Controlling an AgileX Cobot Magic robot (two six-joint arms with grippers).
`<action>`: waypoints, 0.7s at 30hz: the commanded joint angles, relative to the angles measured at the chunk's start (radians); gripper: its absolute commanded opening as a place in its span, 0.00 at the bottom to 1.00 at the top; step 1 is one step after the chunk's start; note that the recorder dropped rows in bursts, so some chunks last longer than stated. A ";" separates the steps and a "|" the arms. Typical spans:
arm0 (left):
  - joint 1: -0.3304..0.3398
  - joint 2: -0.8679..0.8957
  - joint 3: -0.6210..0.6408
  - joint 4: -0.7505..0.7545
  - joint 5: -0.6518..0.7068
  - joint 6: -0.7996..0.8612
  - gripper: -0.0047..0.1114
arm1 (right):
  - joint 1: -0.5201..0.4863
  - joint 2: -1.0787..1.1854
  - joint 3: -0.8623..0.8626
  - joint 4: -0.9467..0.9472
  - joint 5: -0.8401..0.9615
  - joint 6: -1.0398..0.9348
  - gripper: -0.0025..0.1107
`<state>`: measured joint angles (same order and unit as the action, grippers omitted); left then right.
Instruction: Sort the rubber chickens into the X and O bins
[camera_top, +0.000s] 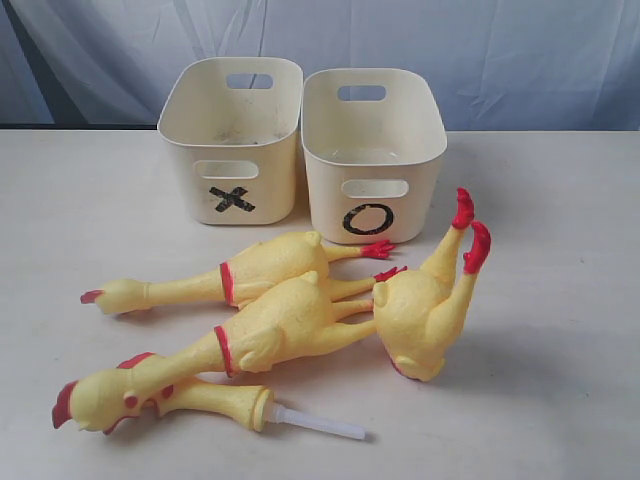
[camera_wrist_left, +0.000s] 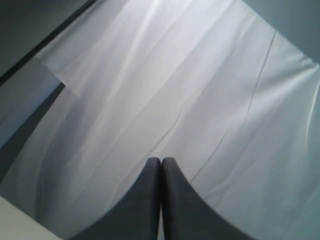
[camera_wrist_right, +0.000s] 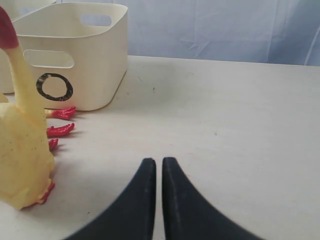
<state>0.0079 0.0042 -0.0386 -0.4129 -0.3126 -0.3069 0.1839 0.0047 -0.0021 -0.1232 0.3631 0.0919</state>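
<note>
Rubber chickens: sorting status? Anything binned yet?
Done: nothing; no chicken shows in the X bin or the O bin. In hand: nothing; the left gripper is shut, facing the backdrop; the right gripper is shut and empty, low by the headless body. Left: all four pieces on the table: the whole chicken nearer the bins, the second whole chicken, the headless body, the head with its white tube.

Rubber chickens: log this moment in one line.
rubber chickens: four pieces on table, none binned | X bin, O bin: adjacent | left pincer: shut, empty | right pincer: shut, empty, by headless body
</note>
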 joint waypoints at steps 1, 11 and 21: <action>0.000 -0.004 -0.087 0.172 0.223 -0.015 0.04 | 0.001 -0.005 0.002 0.001 -0.002 -0.002 0.07; 0.000 0.065 -0.268 0.273 0.455 0.031 0.04 | 0.001 -0.005 0.002 0.001 -0.002 -0.002 0.07; 0.000 0.235 -0.432 -0.207 0.742 0.691 0.04 | 0.001 -0.005 0.002 0.001 -0.002 -0.002 0.07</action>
<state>0.0079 0.1896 -0.4347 -0.3925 0.3479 0.1288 0.1839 0.0047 -0.0021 -0.1232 0.3631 0.0919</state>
